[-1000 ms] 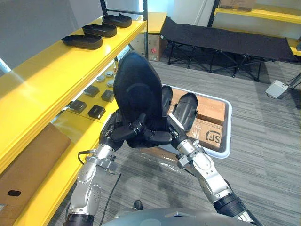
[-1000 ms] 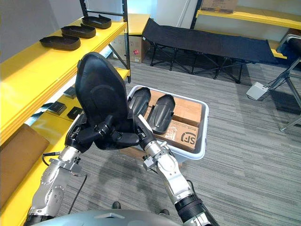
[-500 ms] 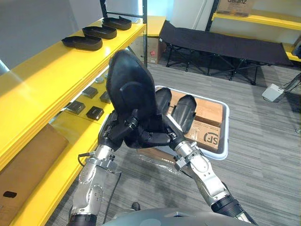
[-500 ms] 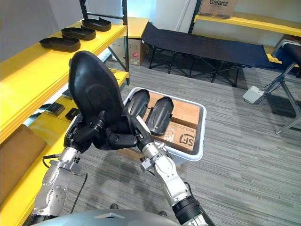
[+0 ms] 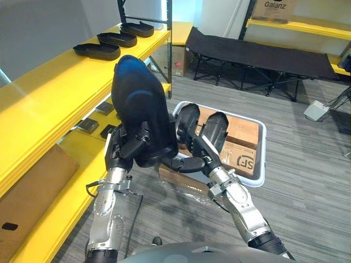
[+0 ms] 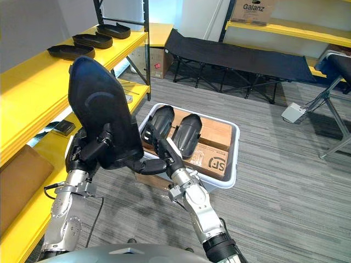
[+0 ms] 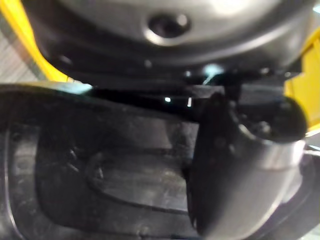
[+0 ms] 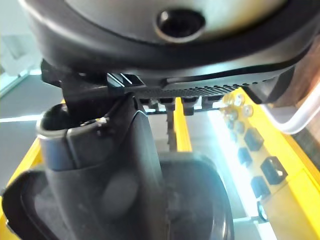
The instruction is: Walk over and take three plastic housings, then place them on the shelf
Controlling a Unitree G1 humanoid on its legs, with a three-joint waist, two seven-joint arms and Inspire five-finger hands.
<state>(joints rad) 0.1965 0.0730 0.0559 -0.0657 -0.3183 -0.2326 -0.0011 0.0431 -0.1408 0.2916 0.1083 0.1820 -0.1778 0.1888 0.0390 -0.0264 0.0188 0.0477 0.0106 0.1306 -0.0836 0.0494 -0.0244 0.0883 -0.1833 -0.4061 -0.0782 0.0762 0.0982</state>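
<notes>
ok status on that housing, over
Grip: left hand and right hand both on the housing, upright between them. Shelf to the left, three housings on it already. Nothing between housing and shelf.

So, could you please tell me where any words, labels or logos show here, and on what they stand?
Far box, on the far shelf: one dark brand word on its face.
Bin box: a large dark logo on its side; the print beside it is too small to read.
Rack box, on the floor by the rack: a small red mark, too small to read.
Housing: no print visible.
</notes>
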